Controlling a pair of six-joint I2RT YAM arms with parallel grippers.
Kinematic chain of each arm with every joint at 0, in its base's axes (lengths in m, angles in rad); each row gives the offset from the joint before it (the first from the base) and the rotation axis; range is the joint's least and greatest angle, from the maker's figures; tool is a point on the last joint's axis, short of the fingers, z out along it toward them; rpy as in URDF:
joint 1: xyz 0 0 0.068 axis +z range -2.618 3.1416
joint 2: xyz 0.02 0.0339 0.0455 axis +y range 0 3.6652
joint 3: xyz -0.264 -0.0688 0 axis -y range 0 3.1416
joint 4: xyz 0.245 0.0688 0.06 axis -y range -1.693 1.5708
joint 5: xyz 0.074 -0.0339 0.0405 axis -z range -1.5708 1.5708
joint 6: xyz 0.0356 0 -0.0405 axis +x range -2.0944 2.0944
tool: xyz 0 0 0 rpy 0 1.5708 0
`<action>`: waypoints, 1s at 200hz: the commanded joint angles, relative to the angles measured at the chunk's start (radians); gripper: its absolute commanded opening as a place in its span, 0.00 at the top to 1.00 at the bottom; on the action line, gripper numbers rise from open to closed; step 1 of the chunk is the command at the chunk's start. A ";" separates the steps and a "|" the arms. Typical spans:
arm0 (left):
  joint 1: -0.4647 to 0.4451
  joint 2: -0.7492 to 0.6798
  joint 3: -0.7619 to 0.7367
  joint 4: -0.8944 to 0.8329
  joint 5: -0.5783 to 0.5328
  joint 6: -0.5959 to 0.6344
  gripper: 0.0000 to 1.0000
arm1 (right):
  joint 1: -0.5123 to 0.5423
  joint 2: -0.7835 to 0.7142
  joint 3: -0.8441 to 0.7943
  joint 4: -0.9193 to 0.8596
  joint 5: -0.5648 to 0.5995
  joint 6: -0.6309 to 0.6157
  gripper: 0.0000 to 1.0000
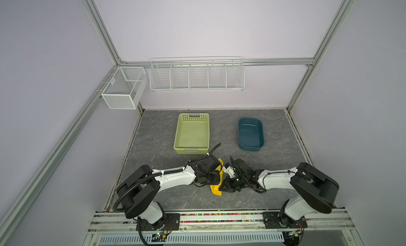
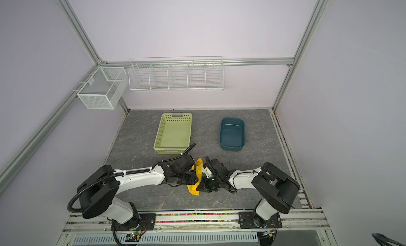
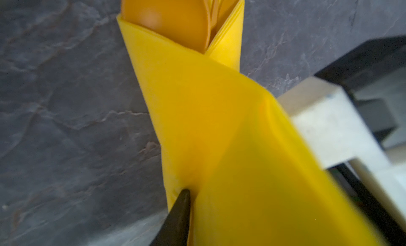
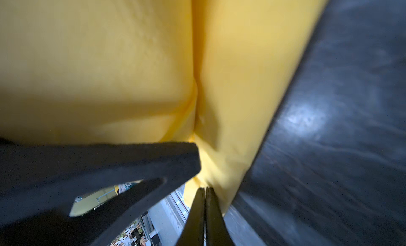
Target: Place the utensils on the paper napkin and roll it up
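The paper napkin (image 1: 215,190) (image 2: 193,190) lies on the grey stone-patterned table (image 1: 164,194), on the robot's side of the green basket (image 1: 191,149) (image 2: 167,150) and just off that basket's near right corner. It is wound into a long, narrow bundle that runs roughly away from the basket towards the arms' bases. Both arms close in on it from either side, so only strips of yellow show between them in both top views.

In the left wrist view the napkin (image 3: 197,102) is wrapped as a cone around the utensils (image 3: 216,5). The round orange bowl of the spoon (image 3: 167,16) pokes out of the open end, and thin orange edges sit packed beside it. Those edges are too crowded to tell fork from knife. One loose flap of the sheet lifts off the roll towards the camera.

The left gripper (image 1: 214,175) shows one dark finger (image 3: 180,212) pressed into the crease where the flap meets the roll. Its other finger is hidden behind the paper, so I cannot tell how wide it stands.

The right gripper (image 4: 205,190) has its two fingers squeezed together, nipping the edge of the napkin (image 4: 109,58) at their tips.

A dark blue tub (image 1: 250,147) stands to the right of the basket, well apart from it.
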State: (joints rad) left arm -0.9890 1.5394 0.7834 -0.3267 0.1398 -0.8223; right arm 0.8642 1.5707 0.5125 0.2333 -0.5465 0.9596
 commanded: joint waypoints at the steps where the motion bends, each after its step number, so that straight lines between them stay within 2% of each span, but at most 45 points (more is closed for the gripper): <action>1: -0.007 -0.026 0.017 -0.043 0.008 0.000 0.66 | -0.010 0.029 -0.002 -0.061 0.029 -0.010 0.92; 26: -0.008 -0.044 0.032 -0.058 0.016 -0.002 0.63 | -0.012 0.036 -0.003 -0.057 0.028 -0.013 0.92; 123: -0.011 -0.075 0.101 -0.158 0.007 -0.001 0.62 | -0.014 0.049 0.003 -0.054 0.021 -0.013 0.92; 200: -0.011 0.025 0.067 0.034 0.100 -0.041 0.61 | -0.015 0.055 0.008 -0.057 0.016 -0.018 0.92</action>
State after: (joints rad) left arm -0.9947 1.5208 0.8547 -0.3740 0.1925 -0.8406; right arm 0.8585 1.5955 0.5255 0.2367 -0.5682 0.9489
